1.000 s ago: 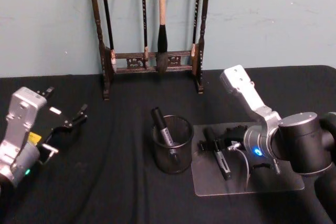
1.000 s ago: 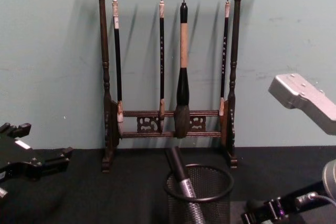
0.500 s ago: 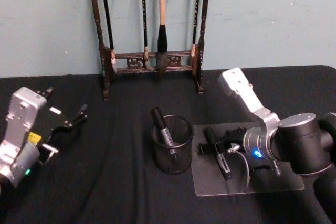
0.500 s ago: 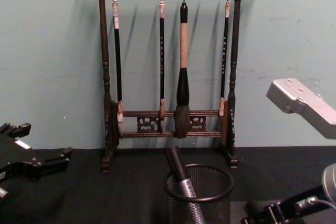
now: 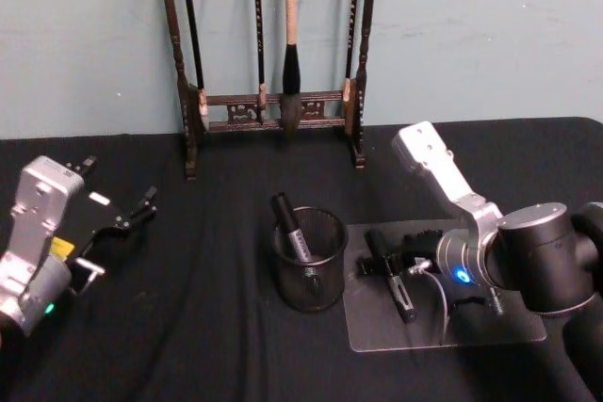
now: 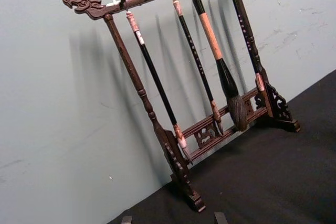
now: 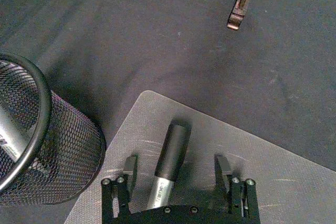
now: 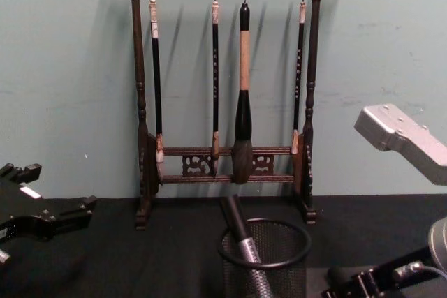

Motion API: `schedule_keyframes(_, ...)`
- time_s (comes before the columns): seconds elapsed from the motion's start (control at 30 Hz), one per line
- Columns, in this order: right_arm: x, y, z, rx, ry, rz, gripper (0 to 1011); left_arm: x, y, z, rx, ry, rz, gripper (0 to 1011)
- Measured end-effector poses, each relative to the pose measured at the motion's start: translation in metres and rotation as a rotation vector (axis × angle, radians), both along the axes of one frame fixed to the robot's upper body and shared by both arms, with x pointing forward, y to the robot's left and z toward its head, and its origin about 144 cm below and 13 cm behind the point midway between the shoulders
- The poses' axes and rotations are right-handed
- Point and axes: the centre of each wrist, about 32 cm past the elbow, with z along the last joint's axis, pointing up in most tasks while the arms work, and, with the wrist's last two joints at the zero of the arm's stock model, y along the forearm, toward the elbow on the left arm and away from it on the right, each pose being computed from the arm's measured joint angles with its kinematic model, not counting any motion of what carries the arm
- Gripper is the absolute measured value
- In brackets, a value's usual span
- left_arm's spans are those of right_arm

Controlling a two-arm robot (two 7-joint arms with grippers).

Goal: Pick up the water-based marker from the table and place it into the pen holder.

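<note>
Fingers [image 7: 129,167], right gripper [image 7: 177,164]: wide, straddling marker [image 7: 170,153], no contact.
Marker: flat, beside pen holder [image 7: 79,145].
Left gripper [image 5: 118,185]: fingers apart, well left of pen holder.

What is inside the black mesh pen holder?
One marker leans inside the pen holder, its black cap above the rim. The mesh wall partly hides its lower end and the bottom.
</note>
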Motion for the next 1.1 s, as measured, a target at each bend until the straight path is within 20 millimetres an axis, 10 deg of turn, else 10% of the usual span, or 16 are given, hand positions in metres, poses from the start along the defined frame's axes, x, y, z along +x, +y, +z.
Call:
schedule_keyframes(0.73,0.0000,0.0001,0.0000,0.001,-0.001,0.000,277,0.0000,0.0000,0.0000,0.000,0.000,0.000,1009)
schedule_keyframes(1.1,0.0000,0.0001,0.0000,0.001,-0.001,0.000,239,0.0000,0.0000,0.0000,0.000,0.000,0.000,1009)
